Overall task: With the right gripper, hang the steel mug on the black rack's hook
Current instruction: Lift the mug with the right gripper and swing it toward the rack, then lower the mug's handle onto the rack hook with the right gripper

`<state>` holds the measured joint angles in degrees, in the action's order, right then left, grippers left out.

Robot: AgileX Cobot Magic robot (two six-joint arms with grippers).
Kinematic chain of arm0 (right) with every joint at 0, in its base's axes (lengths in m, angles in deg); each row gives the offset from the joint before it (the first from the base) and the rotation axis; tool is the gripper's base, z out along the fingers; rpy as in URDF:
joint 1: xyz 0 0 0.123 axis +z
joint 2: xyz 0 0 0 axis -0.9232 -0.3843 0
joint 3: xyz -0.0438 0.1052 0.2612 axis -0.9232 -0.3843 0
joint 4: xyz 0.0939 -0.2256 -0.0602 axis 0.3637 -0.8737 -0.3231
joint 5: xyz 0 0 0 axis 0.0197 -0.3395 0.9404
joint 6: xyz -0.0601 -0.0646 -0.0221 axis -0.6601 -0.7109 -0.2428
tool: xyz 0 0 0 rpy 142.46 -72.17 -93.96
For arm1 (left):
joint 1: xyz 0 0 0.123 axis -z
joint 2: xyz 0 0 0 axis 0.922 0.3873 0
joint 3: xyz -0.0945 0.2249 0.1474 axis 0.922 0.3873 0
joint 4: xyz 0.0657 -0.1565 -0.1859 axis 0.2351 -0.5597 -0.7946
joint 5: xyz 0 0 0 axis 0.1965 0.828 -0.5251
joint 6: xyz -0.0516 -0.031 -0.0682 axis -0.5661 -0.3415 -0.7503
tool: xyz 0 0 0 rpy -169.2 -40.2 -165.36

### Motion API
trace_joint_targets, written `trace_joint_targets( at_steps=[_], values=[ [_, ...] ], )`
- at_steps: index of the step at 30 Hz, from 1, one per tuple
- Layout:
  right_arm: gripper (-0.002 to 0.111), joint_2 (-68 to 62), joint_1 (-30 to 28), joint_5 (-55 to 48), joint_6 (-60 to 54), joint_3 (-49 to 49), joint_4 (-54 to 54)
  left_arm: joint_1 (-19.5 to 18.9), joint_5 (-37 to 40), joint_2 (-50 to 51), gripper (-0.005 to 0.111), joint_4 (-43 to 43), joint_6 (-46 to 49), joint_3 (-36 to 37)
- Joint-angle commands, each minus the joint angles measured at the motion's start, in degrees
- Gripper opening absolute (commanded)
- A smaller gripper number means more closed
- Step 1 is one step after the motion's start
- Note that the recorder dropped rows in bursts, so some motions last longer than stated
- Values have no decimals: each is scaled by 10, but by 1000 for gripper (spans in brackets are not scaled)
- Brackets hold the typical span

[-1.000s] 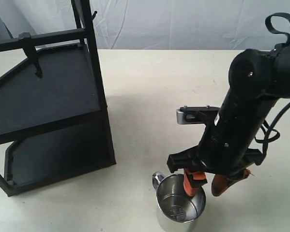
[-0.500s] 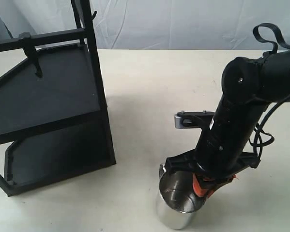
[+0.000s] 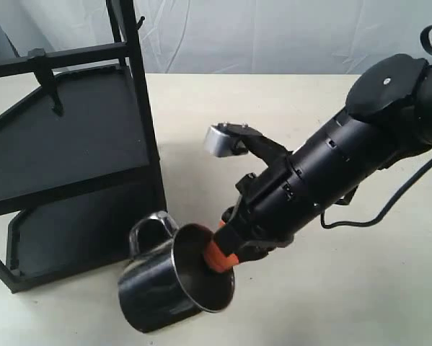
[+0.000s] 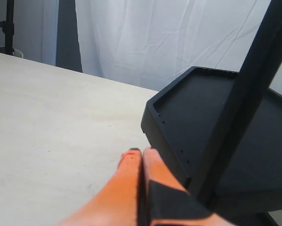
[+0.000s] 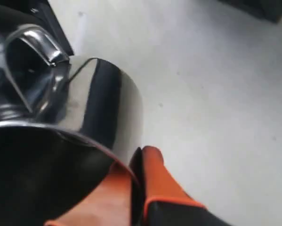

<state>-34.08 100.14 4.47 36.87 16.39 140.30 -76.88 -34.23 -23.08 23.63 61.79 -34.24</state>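
Polished steel mug hangs tilted above the pale surface, rim pinched by my orange right end effector; I fear slippage before the black rack's hook.

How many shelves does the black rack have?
2. The upper shelf sits just under the hook; the lower shelf is near the table, behind the steel mug. None seems hidden.

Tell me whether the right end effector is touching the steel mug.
Touching. The right wrist view shows the right end effector clamped on the rim of the steel mug, one orange finger inside, one outside.
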Motion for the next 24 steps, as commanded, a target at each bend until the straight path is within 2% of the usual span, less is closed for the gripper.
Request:
trace_joint_targets(
  at_steps=[1, 6, 12, 16, 20, 24],
  values=[
    [-1, 12, 0, -9, -103, 0, 151, 0, -4, -3, 2, -7, 1, 0],
    [-1, 12, 0, -35, -183, 0, 325, 0, -3, -3, 2, -7, 1, 0],
    [-1, 12, 0, -86, -216, 1, 400, 0, -3, -3, 2, -7, 1, 0],
    [-1, 12, 1, -101, -219, 1, 413, 0, -3, -3, 2, -7, 1, 0],
    [-1, 11, 29, -95, -219, 11, 415, 0, -3, -3, 2, -7, 1, 0],
    [-1, 8, 55, -24, -210, 29, 412, 0, -3, -3, 2, -7, 1, 0]
  ],
)
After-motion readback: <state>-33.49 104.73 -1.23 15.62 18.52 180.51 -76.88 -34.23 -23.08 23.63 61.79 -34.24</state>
